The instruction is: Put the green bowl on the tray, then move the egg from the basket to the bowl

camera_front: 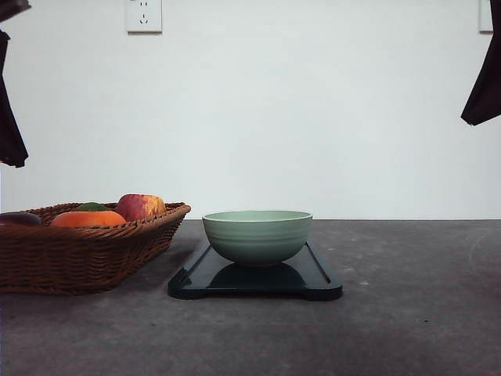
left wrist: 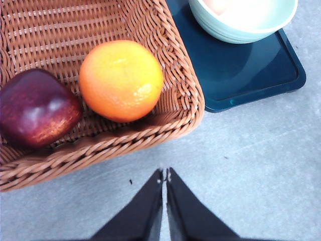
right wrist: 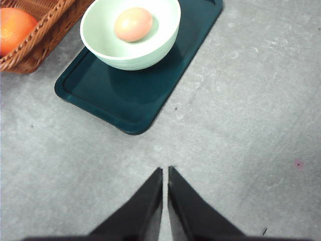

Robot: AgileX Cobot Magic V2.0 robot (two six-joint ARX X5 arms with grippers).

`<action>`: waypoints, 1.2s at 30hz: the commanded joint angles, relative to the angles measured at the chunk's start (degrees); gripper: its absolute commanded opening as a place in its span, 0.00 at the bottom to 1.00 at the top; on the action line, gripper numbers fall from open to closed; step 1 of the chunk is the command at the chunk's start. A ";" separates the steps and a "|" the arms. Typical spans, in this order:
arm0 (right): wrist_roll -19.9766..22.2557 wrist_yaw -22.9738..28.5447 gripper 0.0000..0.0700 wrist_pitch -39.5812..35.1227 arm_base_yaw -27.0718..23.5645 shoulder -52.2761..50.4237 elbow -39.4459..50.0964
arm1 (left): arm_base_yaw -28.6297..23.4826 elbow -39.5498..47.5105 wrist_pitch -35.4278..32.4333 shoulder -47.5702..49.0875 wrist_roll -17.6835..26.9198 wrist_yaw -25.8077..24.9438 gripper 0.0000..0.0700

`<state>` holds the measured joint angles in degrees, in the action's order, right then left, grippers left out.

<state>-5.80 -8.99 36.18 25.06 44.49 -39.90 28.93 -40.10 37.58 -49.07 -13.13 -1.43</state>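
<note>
The green bowl stands on the dark tray at the table's middle. A tan egg lies inside the green bowl, which rests on the tray. The wicker basket sits left of the tray. My left gripper is shut and empty, hovering over bare table just outside the basket rim. My right gripper is shut and empty, held above the grey table apart from the tray's near end. The bowl and tray also show in the left wrist view.
The basket holds an orange, a dark red apple, a red-yellow apple and something green. Grey tabletop spreads to the right and front of the tray. A white wall stands behind.
</note>
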 commanded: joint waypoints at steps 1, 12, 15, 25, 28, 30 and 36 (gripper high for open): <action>0.26 0.00 0.01 -0.59 0.30 0.24 -0.07 | -0.07 -0.45 -0.26 0.52 0.68 -0.04 0.00; 0.26 -0.02 0.01 -0.61 0.30 0.24 -0.07 | -14.70 17.46 -22.94 20.91 7.09 0.00 0.00; 0.26 -0.02 0.01 -0.60 0.30 0.24 -0.07 | -18.41 24.29 -26.32 29.95 7.08 0.00 0.00; 0.26 0.00 0.01 -0.61 0.30 0.24 -0.07 | -26.71 37.36 -26.52 48.53 7.98 0.04 0.00; 0.26 -0.02 0.01 -0.59 0.30 0.24 -0.07 | -27.45 39.03 -26.91 48.88 8.00 0.04 0.00; 0.26 -0.04 0.01 -0.60 0.30 0.24 -0.07 | -27.48 39.36 -26.87 48.88 8.02 0.23 0.00; 0.26 -0.01 0.01 -0.60 0.30 0.24 -0.07 | -27.48 39.36 -27.13 48.88 7.78 0.35 0.00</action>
<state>-5.80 -8.99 36.16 25.08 44.49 -39.90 1.52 -1.87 10.35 -0.30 -5.56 -1.34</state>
